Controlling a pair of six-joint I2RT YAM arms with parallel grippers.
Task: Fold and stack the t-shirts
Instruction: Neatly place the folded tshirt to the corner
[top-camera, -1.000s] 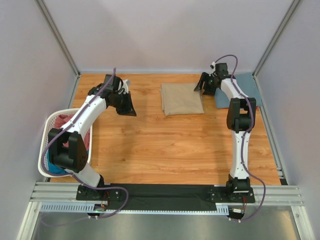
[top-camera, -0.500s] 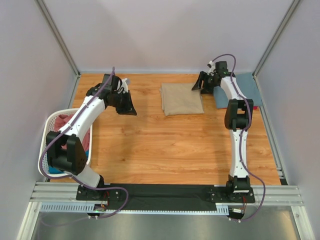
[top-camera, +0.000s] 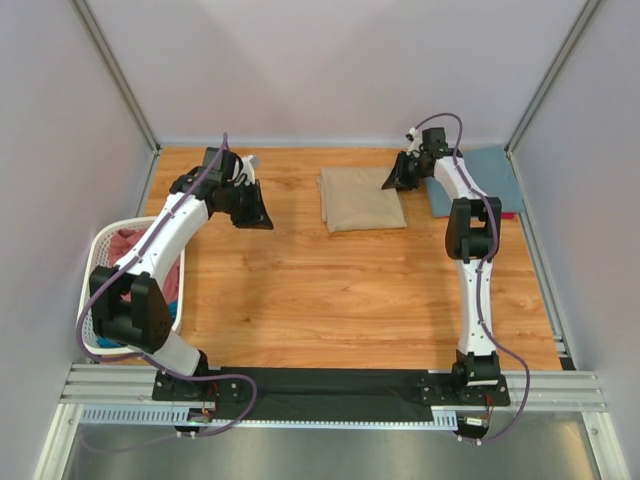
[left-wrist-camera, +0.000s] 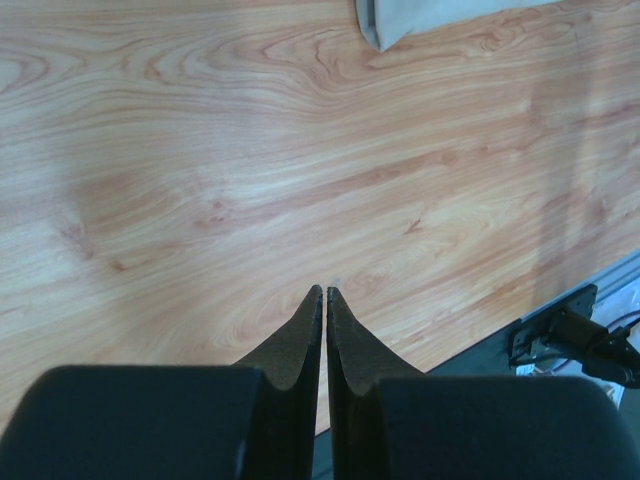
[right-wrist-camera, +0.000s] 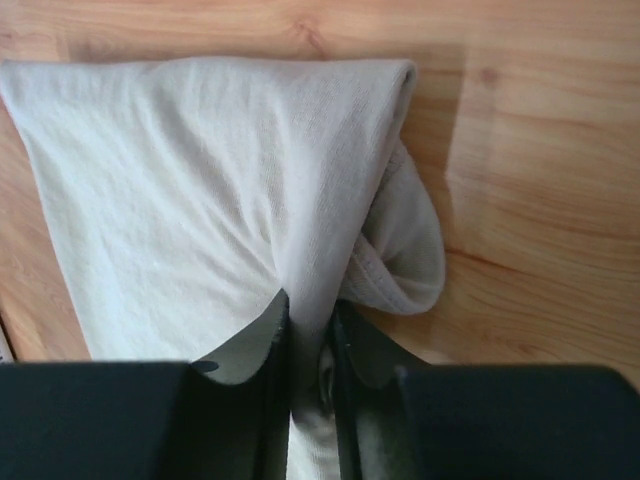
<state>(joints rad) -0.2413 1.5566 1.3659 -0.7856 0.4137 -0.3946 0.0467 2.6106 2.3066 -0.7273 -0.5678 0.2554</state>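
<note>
Where the tan shirt (top-camera: 362, 198) lies folded at the far middle of the table (top-camera: 330, 290), we see the right gripper (right-wrist-camera: 310, 305) at its far right corner. Its jaws are nearly closed and pinch a ridge of the cloth between them. The left gripper (left-wrist-camera: 325, 292) hangs over bare wood to the left of that shirt, fingers pressed together with nothing in them. A blue shirt (top-camera: 497, 168) lies in the far right corner with a red edge (top-camera: 509, 214) beneath it. Pink cloth (top-camera: 128, 243) sits in the basket (top-camera: 97, 252) at the left edge.
</note>
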